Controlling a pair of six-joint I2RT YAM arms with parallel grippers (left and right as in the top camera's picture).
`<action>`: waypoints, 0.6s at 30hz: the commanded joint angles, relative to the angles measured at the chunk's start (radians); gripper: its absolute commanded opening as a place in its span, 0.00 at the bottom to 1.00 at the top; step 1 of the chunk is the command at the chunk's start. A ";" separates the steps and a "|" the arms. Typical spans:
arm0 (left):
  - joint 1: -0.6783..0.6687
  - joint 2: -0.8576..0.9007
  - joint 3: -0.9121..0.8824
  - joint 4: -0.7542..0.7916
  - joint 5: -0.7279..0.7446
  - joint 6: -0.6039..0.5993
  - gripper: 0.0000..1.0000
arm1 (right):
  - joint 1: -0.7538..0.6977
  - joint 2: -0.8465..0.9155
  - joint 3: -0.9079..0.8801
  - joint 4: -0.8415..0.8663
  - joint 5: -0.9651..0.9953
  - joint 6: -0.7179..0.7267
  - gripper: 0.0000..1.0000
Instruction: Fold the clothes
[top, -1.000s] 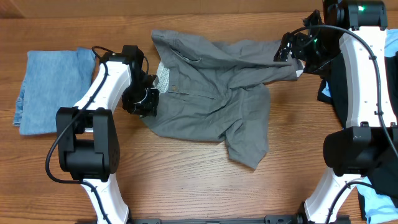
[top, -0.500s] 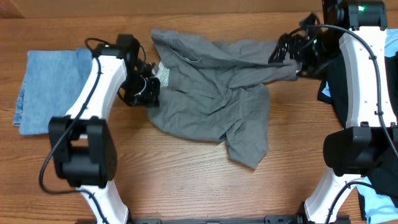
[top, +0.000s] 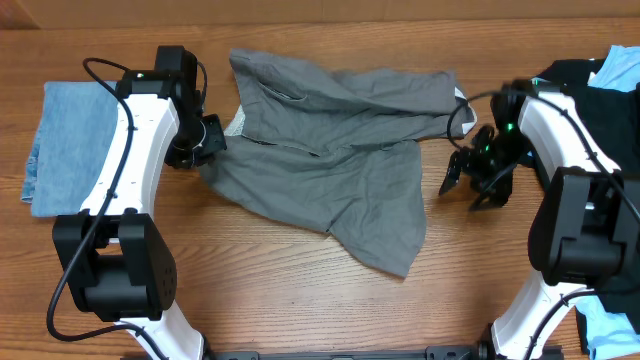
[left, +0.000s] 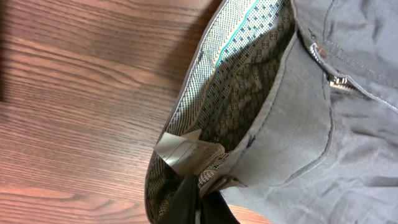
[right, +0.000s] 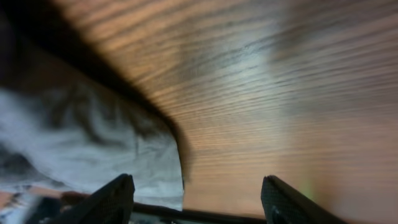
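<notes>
The large grey garment (top: 340, 150) lies spread across the middle of the table, its patterned waistband lining and a paper tag showing in the left wrist view (left: 249, 81). My left gripper (top: 205, 140) is shut on the garment's waistband at its left edge (left: 199, 196). My right gripper (top: 470, 185) is open and empty over bare wood, just right of the garment; its fingers (right: 196, 199) are spread wide with the grey cloth's edge (right: 93, 143) at the left.
A folded denim-blue garment (top: 75, 140) lies at the far left. A black garment (top: 610, 110) with a light blue piece (top: 622, 62) is piled at the right edge. More light blue cloth (top: 610, 330) is at the bottom right corner.
My right gripper has moved down and away from the garment's right end. My left gripper has pulled the waistband leftward and up; the garment has shifted left and flattened.
</notes>
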 joint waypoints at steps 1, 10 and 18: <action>0.010 -0.001 -0.008 0.011 -0.027 -0.020 0.04 | -0.040 -0.019 -0.153 0.055 -0.255 -0.107 0.70; 0.010 -0.001 -0.008 0.027 -0.027 -0.002 0.04 | -0.167 -0.019 -0.490 0.287 -0.611 -0.364 0.69; 0.010 -0.001 -0.008 0.024 -0.027 0.017 0.04 | -0.167 -0.019 -0.641 0.523 -0.681 -0.364 0.59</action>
